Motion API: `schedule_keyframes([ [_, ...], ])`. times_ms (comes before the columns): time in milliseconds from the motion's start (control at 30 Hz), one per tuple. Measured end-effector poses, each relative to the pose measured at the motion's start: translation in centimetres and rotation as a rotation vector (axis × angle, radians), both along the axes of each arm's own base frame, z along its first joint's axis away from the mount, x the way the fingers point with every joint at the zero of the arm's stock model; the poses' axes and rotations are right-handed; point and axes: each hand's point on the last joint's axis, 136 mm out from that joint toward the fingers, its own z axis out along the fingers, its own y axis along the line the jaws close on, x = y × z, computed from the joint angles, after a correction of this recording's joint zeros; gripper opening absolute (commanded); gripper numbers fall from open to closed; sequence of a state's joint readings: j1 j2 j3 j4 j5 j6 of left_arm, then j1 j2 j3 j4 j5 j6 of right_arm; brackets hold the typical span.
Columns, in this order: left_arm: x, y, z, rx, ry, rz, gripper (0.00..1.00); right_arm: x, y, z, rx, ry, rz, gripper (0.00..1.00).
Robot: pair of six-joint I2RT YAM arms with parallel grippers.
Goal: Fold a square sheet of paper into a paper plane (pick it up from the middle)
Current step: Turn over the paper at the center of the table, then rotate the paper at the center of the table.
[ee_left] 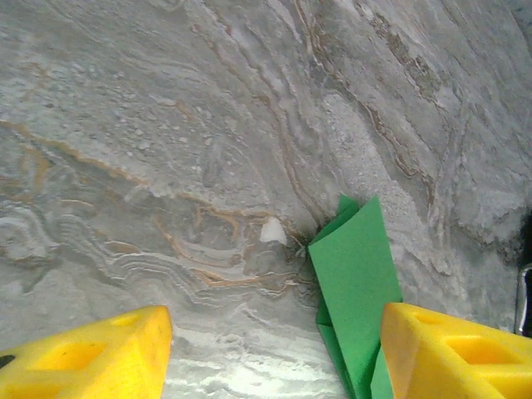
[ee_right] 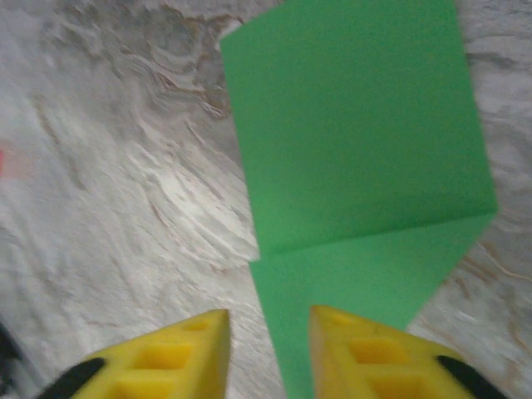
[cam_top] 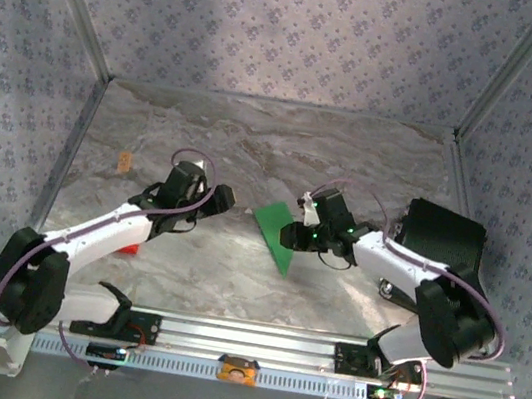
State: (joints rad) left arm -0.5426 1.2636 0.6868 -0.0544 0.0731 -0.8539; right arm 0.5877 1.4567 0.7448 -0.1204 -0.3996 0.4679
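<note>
Mid-fold, square sheet of paper lay creased; left gripper at 9 o'clock gaped, right gripper at 3 barely parted, both empty; edge-pinch likely next

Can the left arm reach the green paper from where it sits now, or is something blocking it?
Probably yes. The left gripper is open and the green paper lies just ahead, beside one finger, with nothing between. The right gripper sits at the paper's opposite edge, so they might crowd.
</note>
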Motion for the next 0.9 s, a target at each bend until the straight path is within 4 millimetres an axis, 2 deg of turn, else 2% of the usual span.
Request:
schedule_keyframes([
  [133,0.5,-1.4,-0.5,-0.021,0.038,-0.040,0.65,0.4,0.3,-2.1,0.056,0.107,-0.006,0.12],
  [333,0.5,-2.5,-1.6,-0.041,0.096,-0.078,0.65,-0.1,1.1,-4.3,0.070,0.210,0.011,0.12],
  [500,0.4,-2.9,-2.4,-0.043,0.128,-0.087,0.62,0.2,0.6,-5.7,0.054,0.281,-0.092,0.12],
  [800,0.5,-3.7,-2.7,-0.067,0.147,-0.108,0.60,0.5,0.8,-5.8,0.154,0.352,-0.395,0.11],
  [900,0.5,-4.0,-2.8,-0.078,0.153,-0.121,0.56,0.5,1.1,-5.7,0.206,0.364,-0.500,0.12],
])
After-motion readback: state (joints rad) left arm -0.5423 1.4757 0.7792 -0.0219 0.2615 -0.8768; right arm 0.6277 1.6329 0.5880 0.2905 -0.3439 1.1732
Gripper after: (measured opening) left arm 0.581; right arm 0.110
